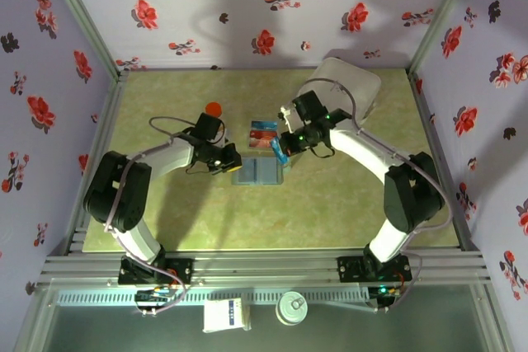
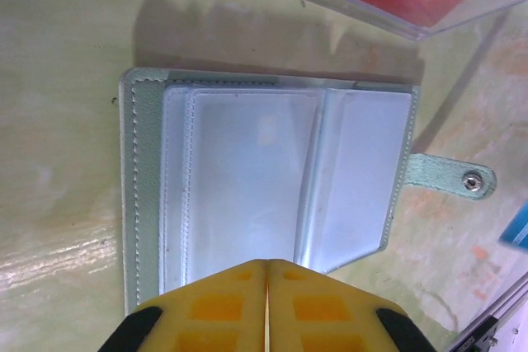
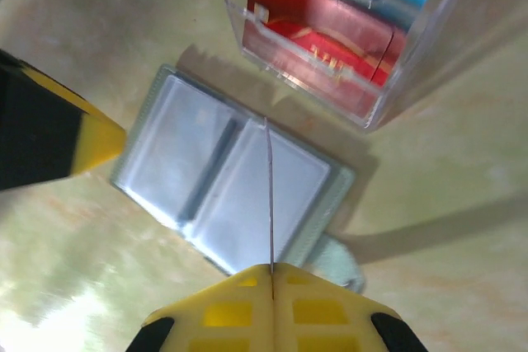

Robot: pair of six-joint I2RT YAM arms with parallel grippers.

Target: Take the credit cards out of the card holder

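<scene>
The open holder (image 2: 247, 195) was seen beside the box (image 3: 412, 55) (cards (image 3: 318, 47) inside), the left claw (image 2: 268, 268) closed at the holder's edge, a card (image 3: 270, 195) pinched by the right claw (image 3: 271, 271).

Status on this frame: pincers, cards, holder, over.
Left pincer shut, at edge of holder. Right pincer shut on blue card. Holder open flat, sleeves look empty; box beside it, nothing blocking.
</scene>
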